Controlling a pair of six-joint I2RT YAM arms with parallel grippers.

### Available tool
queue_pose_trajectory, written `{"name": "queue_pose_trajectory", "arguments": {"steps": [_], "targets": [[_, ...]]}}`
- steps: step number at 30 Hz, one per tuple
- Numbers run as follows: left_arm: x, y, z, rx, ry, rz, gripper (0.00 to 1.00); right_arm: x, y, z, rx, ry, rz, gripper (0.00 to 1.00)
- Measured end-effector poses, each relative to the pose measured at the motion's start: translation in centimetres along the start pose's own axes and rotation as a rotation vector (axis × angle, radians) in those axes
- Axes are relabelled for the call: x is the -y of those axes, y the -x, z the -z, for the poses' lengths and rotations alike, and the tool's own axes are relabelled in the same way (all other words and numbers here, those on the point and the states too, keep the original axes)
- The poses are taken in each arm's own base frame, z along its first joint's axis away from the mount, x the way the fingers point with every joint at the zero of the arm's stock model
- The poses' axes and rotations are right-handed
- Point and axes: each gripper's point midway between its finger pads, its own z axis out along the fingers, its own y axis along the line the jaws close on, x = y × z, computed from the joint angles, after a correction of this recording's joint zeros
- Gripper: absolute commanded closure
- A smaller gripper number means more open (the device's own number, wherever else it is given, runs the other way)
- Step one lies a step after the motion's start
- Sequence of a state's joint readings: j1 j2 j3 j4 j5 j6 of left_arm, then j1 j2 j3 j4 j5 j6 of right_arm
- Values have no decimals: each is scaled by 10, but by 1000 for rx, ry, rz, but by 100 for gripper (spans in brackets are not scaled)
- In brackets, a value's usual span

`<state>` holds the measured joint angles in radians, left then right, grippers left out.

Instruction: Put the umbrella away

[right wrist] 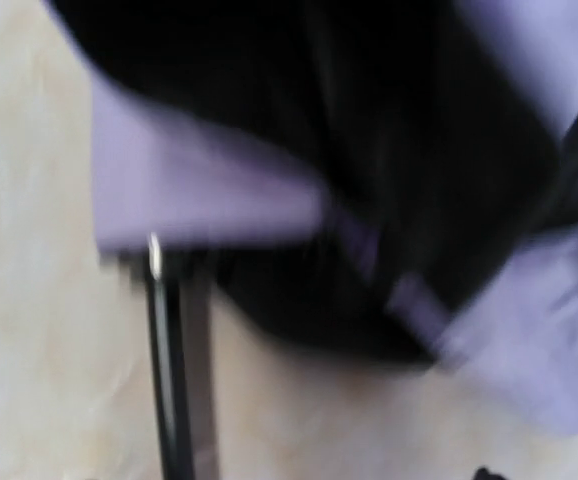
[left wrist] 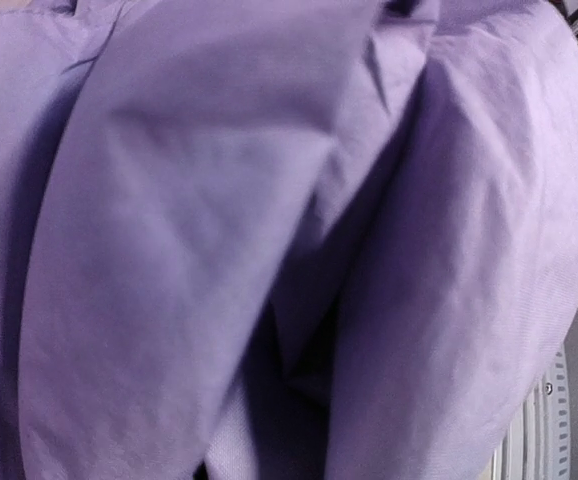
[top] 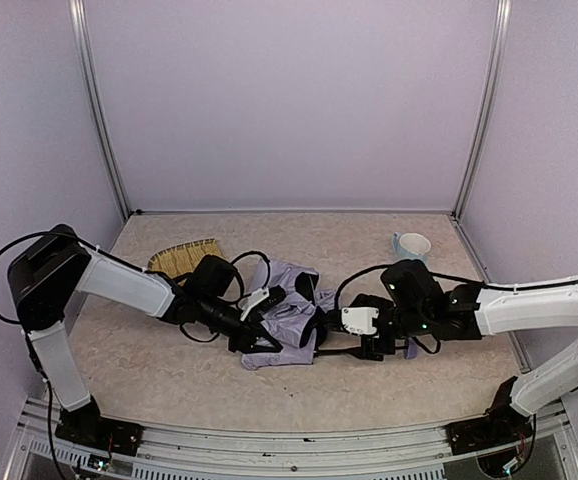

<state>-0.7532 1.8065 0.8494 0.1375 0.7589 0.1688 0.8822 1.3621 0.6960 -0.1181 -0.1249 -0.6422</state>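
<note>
The umbrella (top: 291,312) lies crumpled in the middle of the table, pale lavender fabric with a thin black shaft (top: 341,351) running right toward a small lavender handle (top: 412,347). My left gripper (top: 261,330) is buried in the fabric's left side. Lavender folds (left wrist: 219,220) fill the left wrist view and hide the fingers. My right gripper (top: 365,340) hovers over the shaft near the fabric's right edge. The right wrist view is blurred: the shaft (right wrist: 169,380) runs down the left, fabric (right wrist: 199,200) and dark ribs lie above, and no fingers show.
A straw brush (top: 182,258) lies behind the left arm. A light blue mug (top: 410,245) stands at the back right. Metal frame posts (top: 101,120) and lavender walls close in the table on three sides.
</note>
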Motion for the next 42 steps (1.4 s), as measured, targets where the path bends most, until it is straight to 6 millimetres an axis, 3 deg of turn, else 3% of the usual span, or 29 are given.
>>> {"name": "queue_pose_trajectory", "arguments": {"steps": [5, 7, 9, 12, 17, 22, 26, 28, 31, 36, 39, 42], "targets": [[-4, 2, -2, 2, -83, 115, 92, -15, 68, 15, 184, -102, 170, 18], [-5, 3, -4, 2, -117, 160, 93, -29, 91, 14, 249, -105, 247, 17], [-7, 4, -5, 3, -144, 193, 93, -42, 102, 3, 266, -93, 309, 15], [-7, 4, -5, 5, -177, 232, 93, -44, 96, -30, 199, -104, 373, 9], [-7, 3, -6, 1, -232, 278, 93, -36, 71, -76, 79, -100, 407, 10], [-8, 3, -8, -11, -269, 296, 93, -7, 63, -101, 30, -117, 365, 14], [-9, 2, -10, -30, -289, 294, 87, -8, 56, -116, 10, -54, 322, 23], [-10, 1, -9, -36, -305, 296, 77, -9, 56, -119, 7, -18, 295, 30], [-10, 0, -8, -41, -324, 293, 52, -10, 56, -125, -1, 43, 248, 42], [-7, 7, -1, -27, -292, 248, 25, -11, 52, -130, -20, 117, 155, 60], [-17, 9, 16, 22, -179, 223, 17, -14, 52, -129, -7, 155, 117, 66], [-28, 33, 47, 160, -33, 110, 17, -15, 52, -129, -4, 178, 67, 72]]}}
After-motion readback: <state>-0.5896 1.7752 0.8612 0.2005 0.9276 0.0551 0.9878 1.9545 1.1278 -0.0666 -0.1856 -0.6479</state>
